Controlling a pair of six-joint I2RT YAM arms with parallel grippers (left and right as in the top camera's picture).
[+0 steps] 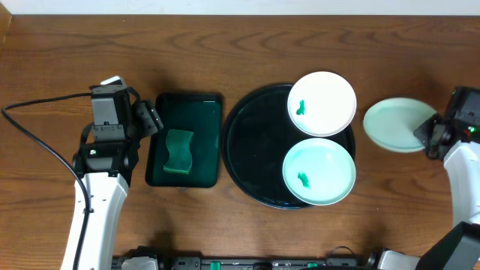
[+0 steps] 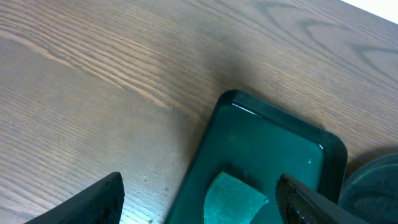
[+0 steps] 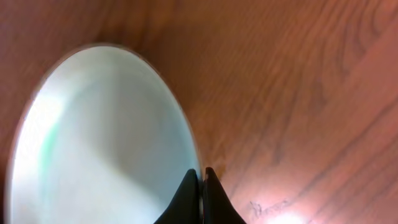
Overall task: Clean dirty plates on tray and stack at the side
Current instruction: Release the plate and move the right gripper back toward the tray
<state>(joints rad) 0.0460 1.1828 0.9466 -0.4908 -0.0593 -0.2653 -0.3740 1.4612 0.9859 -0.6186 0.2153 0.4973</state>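
Overhead: round glossy blk tray (image 1: 255, 142), wood-grain table (image 1: 225, 45)

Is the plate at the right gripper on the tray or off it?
Off: the mint plate is over the table beside the tray, apart from its rim.

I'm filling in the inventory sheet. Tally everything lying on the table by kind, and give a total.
Trays: 2, round black tray and rectangular green tray
Plates: 3, white plate and mint plate on the black tray, second mint plate beside it
Sponges: 1, green sponge in the green tray
Total: 6
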